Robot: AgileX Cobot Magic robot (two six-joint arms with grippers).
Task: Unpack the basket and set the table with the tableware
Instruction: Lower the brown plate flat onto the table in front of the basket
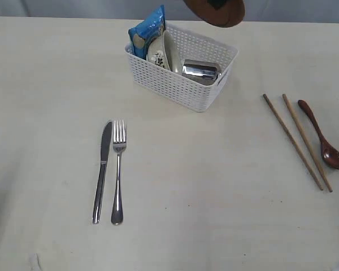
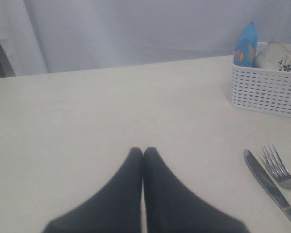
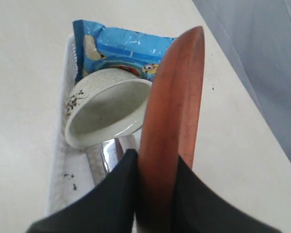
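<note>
The exterior view's top edge crops the plate (image 1: 226, 17); the bowl (image 3: 106, 114) seemingly hides little of the cup (image 3: 104, 155).

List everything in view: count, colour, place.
table: one, cream, under everything
basket: one, white, table's far centre
chip bag: one, blue, upright in basket
bowl: one, off-white floral, on edge in basket
cup: one, steel, lying in basket
plate: one, brown, held on edge above basket
knife: one, steel, left side
fork: one, steel, right of knife
chopsticks: two, wooden, right side
spoon: one, dark red, beside chopsticks
left tool: one, black, shut, over bare table
right tool: one, black, shut on plate
</note>
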